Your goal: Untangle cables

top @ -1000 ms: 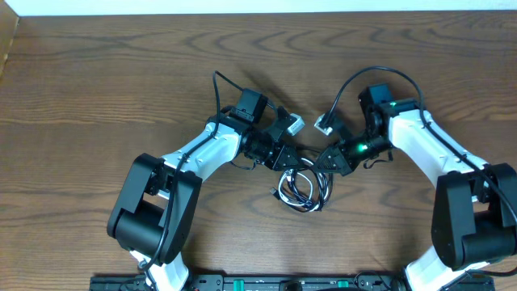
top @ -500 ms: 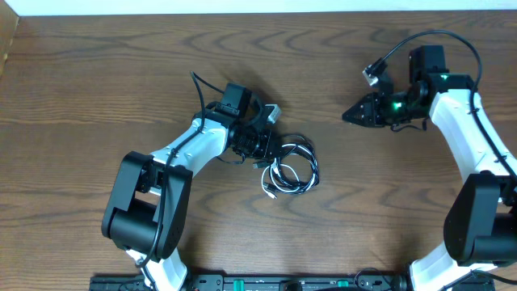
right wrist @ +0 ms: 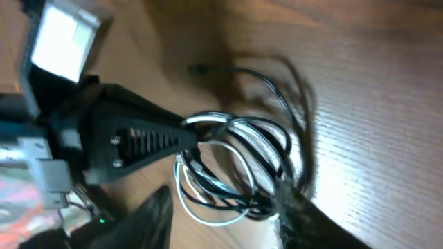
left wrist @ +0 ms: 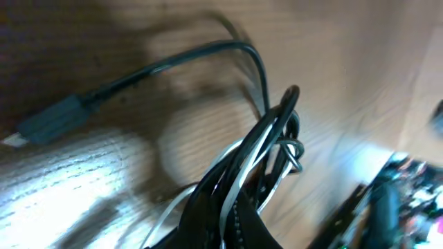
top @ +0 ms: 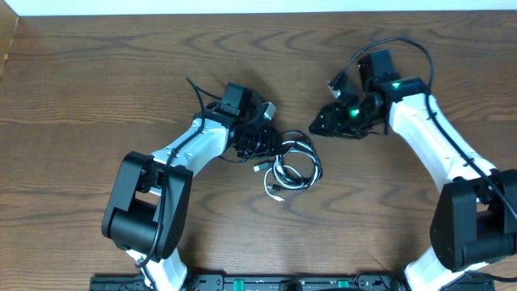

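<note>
The left gripper is clamping the tangled black and white cables; the right gripper is hovering nearby, jaws parted.

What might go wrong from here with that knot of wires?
The left gripper is shut on the cables where black and white strands bunch together, so pulling may tighten the tangle. The right gripper is open near the loops, holding nothing; closing there, it may catch several strands at once. The loose black plug may snag in a loop.
</note>
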Action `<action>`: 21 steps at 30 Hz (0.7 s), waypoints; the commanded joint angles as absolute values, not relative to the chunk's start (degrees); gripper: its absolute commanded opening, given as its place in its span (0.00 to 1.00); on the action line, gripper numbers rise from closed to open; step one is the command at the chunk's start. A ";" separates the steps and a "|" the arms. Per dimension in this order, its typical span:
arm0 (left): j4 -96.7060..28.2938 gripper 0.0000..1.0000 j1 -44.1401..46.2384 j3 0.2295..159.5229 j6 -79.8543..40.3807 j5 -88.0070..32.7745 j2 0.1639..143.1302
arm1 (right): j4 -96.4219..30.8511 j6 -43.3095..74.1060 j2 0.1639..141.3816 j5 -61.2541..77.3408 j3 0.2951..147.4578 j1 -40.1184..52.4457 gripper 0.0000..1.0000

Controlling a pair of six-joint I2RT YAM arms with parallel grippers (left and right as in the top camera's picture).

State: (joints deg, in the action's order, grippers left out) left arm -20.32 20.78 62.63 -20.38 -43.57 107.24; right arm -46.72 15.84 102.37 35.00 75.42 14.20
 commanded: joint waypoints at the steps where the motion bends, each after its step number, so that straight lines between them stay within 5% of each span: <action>1: -17.34 0.07 20.53 62.74 -31.48 -47.53 107.83 | -43.42 27.00 101.36 33.76 72.20 17.06 0.36; 21: -11.84 0.07 20.53 62.74 -34.41 -56.18 107.83 | -29.82 36.42 104.86 25.28 67.59 21.87 0.21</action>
